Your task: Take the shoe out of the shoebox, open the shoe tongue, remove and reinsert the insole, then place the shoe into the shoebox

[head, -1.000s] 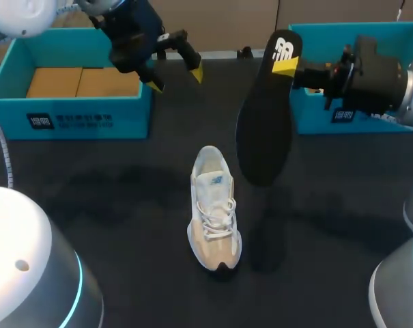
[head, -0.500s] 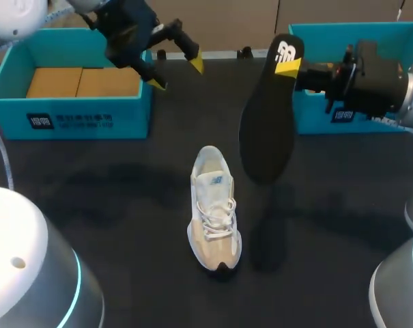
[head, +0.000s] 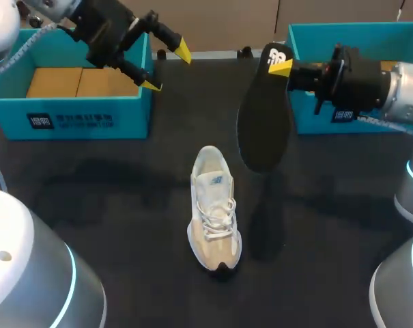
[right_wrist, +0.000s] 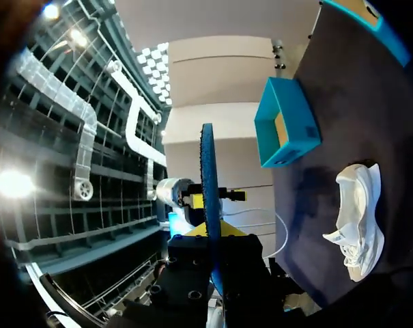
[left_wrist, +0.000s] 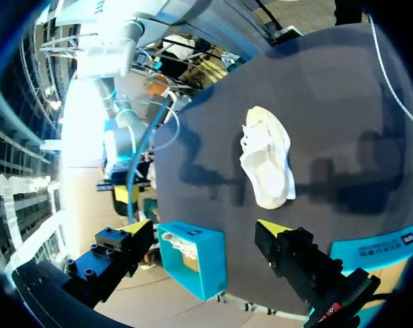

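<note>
A white and beige shoe [head: 214,209] lies on the black table [head: 110,205], toe toward the front edge; it shows as a shoe [left_wrist: 266,158] in the left wrist view and a shoe [right_wrist: 360,220] in the right wrist view. My right gripper [head: 282,66] is shut on the heel end of the black insole [head: 263,116], which hangs above the table to the right of the shoe. The insole [right_wrist: 209,198] stands edge-on between the right fingers. My left gripper [head: 166,66] is open and empty, raised beside the left shoebox [head: 73,109].
The left teal shoebox holds brown cardboard. A second teal shoebox [head: 315,41] stands at the back right, behind my right arm. My other arms' rounded bases fill the front corners.
The left gripper has risen a little and turned. The right gripper has turned slightly, lowering the insole a little.
</note>
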{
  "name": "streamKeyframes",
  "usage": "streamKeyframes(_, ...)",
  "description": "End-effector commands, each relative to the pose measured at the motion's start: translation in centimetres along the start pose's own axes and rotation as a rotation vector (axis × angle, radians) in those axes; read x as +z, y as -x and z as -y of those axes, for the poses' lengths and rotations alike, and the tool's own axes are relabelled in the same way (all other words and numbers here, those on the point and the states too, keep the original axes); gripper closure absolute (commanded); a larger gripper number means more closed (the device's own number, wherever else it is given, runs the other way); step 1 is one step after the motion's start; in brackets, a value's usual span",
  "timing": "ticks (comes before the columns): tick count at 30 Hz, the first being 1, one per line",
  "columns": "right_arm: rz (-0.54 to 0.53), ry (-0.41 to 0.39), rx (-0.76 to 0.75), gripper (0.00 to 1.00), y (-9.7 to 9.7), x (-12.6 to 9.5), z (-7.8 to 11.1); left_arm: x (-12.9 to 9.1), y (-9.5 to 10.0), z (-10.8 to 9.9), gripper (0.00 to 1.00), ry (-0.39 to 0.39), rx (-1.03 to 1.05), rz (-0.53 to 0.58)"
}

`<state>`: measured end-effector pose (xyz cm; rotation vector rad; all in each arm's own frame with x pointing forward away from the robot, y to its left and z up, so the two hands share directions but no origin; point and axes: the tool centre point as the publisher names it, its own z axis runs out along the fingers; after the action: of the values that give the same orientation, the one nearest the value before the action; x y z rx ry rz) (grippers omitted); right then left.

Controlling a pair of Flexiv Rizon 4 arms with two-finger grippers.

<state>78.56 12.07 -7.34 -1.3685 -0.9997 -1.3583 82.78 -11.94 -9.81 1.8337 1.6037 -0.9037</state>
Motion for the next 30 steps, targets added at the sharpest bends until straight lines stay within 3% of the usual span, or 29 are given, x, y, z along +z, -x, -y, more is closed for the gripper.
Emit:
streamKeyframes(1, 0.003, -0.031, 0.03, 1.0, 0.6, 1.7, -1.5, -0.3, -0.3, -0.2, 0.0, -0.033, -0.015, 0.091)
streamKeyframes(11, -0.014, -0.056, 0.114, 1.0, 2.2, 3.6, -4.8, -0.8, 0.6, 0.7, 0.0, -0.023, -0.052, 0.188)
streamKeyframes(18, -0.023, -0.049, 0.186, 1.0, 2.8, 4.7, -6.8, 0.3, 0.4, 2.0, 0.0, 0.016, -0.085, 0.246)
streamKeyframes(21, -0.007, -0.035, 0.209, 1.0, 3.0, 5.1, -7.3, 0.8, 0.3, 2.1, 0.0, 0.052, -0.129, 0.272)
streamKeyframes(30, -0.007, -0.035, 0.209, 1.0, 3.0, 5.1, -7.3, 0.9, 0.2, 2.2, 0.0, 0.051, -0.152, 0.277)
